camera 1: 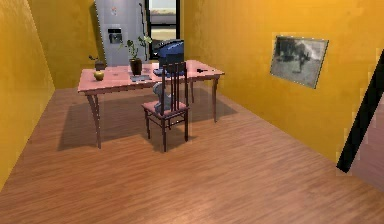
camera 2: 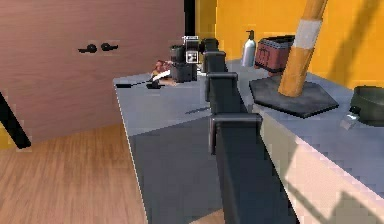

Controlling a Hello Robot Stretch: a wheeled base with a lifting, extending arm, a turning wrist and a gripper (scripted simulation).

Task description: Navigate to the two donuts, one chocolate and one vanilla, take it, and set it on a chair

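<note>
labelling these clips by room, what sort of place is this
Probably a kitchen with a dining area in a house: a fridge stands beyond a table and chair, and a grey counter carries a bottle.

Extended arm, tool at its far end.

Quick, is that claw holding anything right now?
Gripper: cannot tell whether it holds anything; small pale things lie on the counter at its end.

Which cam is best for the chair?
Forward view: the chair stands whole, pushed to the table's near side. The arm side view faces a grey counter with the arm across it.
</note>
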